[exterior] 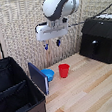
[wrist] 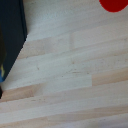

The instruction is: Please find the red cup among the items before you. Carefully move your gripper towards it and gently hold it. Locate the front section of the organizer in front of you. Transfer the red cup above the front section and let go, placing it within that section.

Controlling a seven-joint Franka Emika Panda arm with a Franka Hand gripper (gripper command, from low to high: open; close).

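Hovering open and empty, the end effector (exterior: 51, 44) hangs above the red cup (exterior: 64, 70) beside a blue bowl (exterior: 48, 74).

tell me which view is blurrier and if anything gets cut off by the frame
Wrist view: softer, wood grain smeared, the red cup cropped to a red patch at the edge. Exterior view: coarse but readable, gripper whole, the organizer cut by the frame.

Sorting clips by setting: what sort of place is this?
Probably a lab bench: a white robot arm hangs over a pale wood table holding a red cup, a black organizer and a black box.
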